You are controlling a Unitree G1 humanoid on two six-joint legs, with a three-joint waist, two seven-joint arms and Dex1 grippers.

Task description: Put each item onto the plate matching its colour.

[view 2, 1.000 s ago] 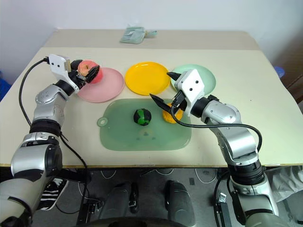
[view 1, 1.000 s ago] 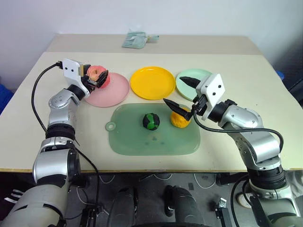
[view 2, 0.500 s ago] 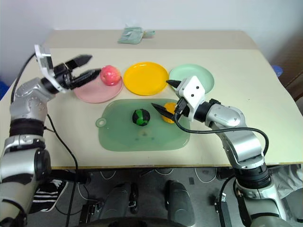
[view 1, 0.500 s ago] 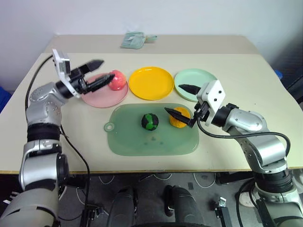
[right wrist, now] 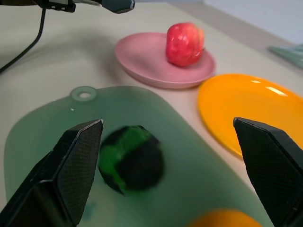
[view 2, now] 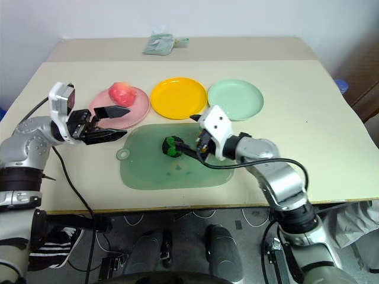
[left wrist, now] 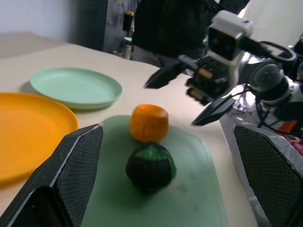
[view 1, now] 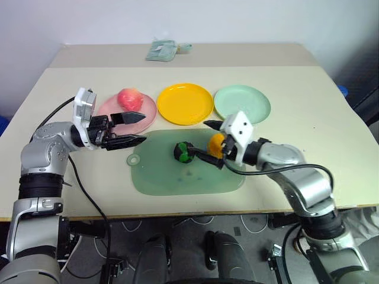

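The pink-red apple [view 1: 128, 96] sits on the pink plate [view 1: 112, 111]. To its right lie the bare yellow plate [view 1: 185, 103] and the bare mint green plate [view 1: 241, 104]. On the green mat [view 1: 177, 177] rest the dark green-and-black ball [view 1: 183, 152] and the orange citrus [view 1: 216, 144]. My left gripper [view 1: 141, 128] is open and empty, pointing right, just in front of the pink plate. My right gripper [view 1: 198, 138] is open low over the mat, with the citrus below it. Its lower fingertip is close to the ball [right wrist: 131, 158].
A grey-green cloth bundle [view 1: 161, 49] lies at the table's far edge. The mat has a small tab with a hole [view 1: 134, 160] on its left side. A black cable [view 1: 56, 112] trails from my left wrist.
My left gripper let go of the apple, which now rests on the pink plate, then drew back and turned rightward. My right gripper sank and moved left above the citrus toward the ball.
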